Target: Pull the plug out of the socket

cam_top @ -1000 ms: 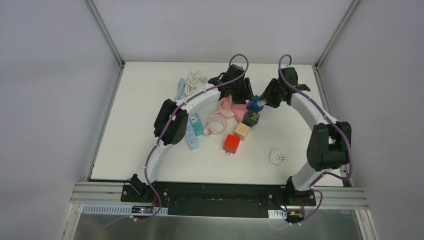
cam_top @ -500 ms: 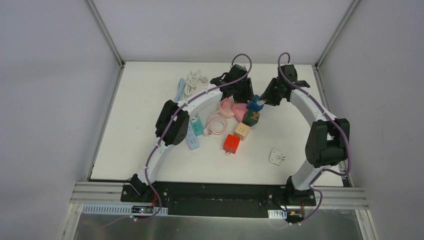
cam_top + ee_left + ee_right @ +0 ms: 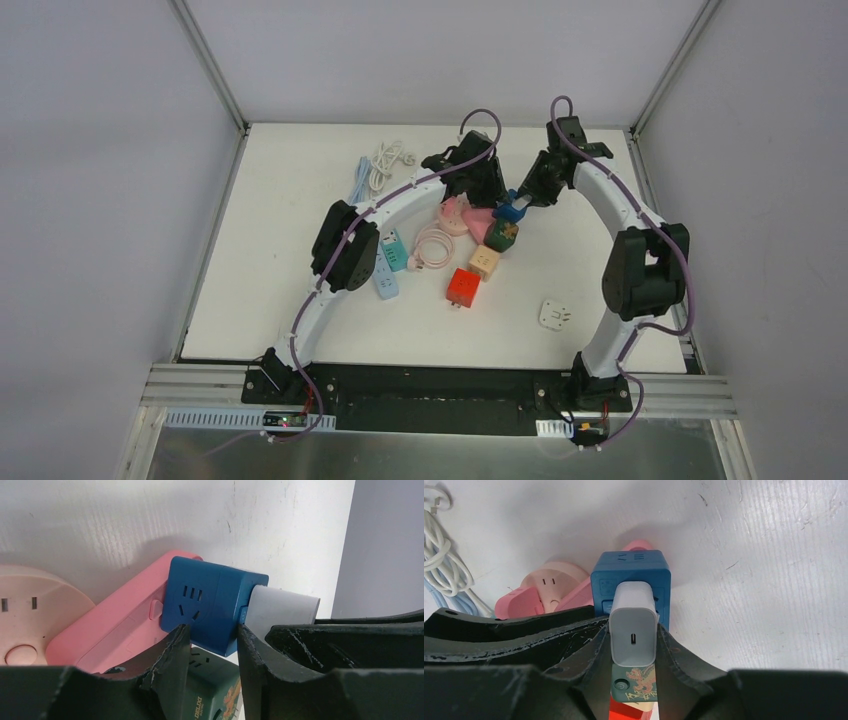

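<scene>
A blue cube socket (image 3: 509,212) lies tipped against a pink power strip (image 3: 120,625), with a white plug (image 3: 634,625) pushed into its face. My right gripper (image 3: 633,630) is shut on the plug, both fingers flat against its sides. My left gripper (image 3: 210,630) grips the blue socket (image 3: 210,605) by its lower corner, one finger on each side. In the left wrist view the plug (image 3: 280,610) sticks out of the socket's right side. In the top view both grippers meet over the socket at the back middle of the table.
A dark green cube socket (image 3: 503,236) lies just under the blue one, then a beige cube (image 3: 485,261) and a red cube (image 3: 463,287). A round pink socket (image 3: 30,620), teal and blue strips (image 3: 388,262), white cables (image 3: 385,160) and a white adapter (image 3: 555,315) lie around.
The right gripper has stayed almost in place and its fingers have closed on the plug. The left gripper's fingers have narrowed onto the blue socket.
</scene>
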Controlling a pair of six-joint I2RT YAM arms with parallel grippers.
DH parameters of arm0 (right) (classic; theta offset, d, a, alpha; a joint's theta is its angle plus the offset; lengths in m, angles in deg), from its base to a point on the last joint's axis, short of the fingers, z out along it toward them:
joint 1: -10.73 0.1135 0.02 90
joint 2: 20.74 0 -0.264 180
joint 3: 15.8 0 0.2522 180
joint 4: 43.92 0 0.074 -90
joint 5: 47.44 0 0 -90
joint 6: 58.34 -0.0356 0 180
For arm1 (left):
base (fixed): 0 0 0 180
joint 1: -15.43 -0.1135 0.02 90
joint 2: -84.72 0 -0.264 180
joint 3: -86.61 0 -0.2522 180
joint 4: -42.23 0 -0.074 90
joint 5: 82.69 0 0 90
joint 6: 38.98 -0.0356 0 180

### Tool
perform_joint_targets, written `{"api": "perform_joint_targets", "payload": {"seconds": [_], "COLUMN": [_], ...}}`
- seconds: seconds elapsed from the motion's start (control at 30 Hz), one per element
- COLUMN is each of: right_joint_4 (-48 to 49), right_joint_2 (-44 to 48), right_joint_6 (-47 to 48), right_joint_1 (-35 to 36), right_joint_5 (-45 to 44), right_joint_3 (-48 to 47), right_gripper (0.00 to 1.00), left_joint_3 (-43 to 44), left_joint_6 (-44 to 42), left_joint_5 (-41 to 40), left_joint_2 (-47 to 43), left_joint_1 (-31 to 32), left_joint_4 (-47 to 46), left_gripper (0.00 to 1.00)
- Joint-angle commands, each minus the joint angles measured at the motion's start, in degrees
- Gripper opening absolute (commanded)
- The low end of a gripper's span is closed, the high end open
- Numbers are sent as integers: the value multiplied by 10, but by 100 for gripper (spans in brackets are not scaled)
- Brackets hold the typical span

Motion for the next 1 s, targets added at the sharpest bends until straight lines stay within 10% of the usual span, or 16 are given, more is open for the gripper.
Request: {"api": "perform_joint_targets", "payload": {"seconds": [0.0, 0.17, 0.47, 0.73, 0.97], "right_joint_4": [81, 128, -16, 155, 67], "right_joint_2": [56, 73, -1, 107, 72], "right_joint_6": [27, -1, -27, -53, -8], "right_joint_1": [7, -8, 54, 14, 67], "right_joint_5": [17, 102, 1, 116, -37], "right_joint_3": [42, 82, -41, 88, 28], "right_gripper": [0, 0, 0, 0, 0], "left_joint_3": [-14, -29, -40, -43, -45], "left_joint_6": [-7, -6, 0, 6, 13], "left_joint_5": [10, 12, 23, 36, 46], "left_joint_2": [47, 48, 43, 45, 45], "left_joint_1": [13, 13, 16, 18, 18], "left_joint_4": [140, 143, 148, 148, 147], "left_gripper": [37, 32, 24, 20, 17]}}
